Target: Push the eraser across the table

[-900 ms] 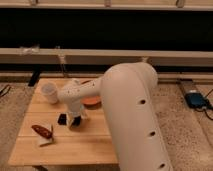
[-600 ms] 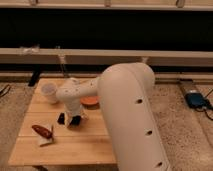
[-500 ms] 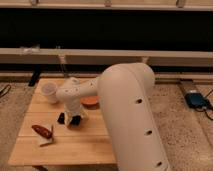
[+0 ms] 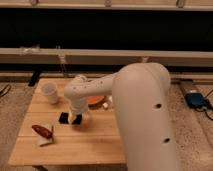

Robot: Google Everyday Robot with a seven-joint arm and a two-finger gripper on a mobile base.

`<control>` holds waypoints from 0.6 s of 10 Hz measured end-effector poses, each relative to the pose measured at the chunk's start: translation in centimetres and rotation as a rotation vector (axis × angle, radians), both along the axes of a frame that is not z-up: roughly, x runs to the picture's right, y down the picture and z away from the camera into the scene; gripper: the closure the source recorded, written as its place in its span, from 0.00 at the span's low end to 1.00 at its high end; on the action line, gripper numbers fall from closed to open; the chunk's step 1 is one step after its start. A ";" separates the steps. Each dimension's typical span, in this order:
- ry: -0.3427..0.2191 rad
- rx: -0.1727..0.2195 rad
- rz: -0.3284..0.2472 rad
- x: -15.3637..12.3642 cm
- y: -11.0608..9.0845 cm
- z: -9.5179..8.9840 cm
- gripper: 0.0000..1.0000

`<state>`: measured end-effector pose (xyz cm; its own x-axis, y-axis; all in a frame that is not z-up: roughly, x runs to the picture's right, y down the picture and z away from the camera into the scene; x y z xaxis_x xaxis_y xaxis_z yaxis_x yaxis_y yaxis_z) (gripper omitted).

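The eraser [image 4: 63, 118], a small flat black block, lies on the light wooden table [image 4: 75, 145] left of centre. My gripper [image 4: 76, 119] is a little above the tabletop right next to the eraser's right end, reaching from my white arm [image 4: 135, 115]. Whether the gripper touches the eraser is not clear.
A white cup [image 4: 49, 92] stands at the back left. A reddish-brown oblong object on a white piece [image 4: 43, 133] lies at the front left. An orange dish [image 4: 95, 99] sits behind the gripper. A blue device [image 4: 196, 100] lies on the floor at the right.
The eraser has stayed in about the same place, with the gripper rising a little beside it.
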<state>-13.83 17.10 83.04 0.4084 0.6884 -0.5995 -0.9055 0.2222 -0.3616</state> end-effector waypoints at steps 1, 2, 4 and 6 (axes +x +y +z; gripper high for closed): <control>-0.018 -0.003 0.032 1.3 -0.3 -1.5 0.21; -0.021 -0.002 0.045 2.0 -0.4 -2.3 0.21; 0.018 0.018 0.037 3.4 -0.2 -3.0 0.21; 0.090 0.030 0.009 4.8 0.9 -2.0 0.21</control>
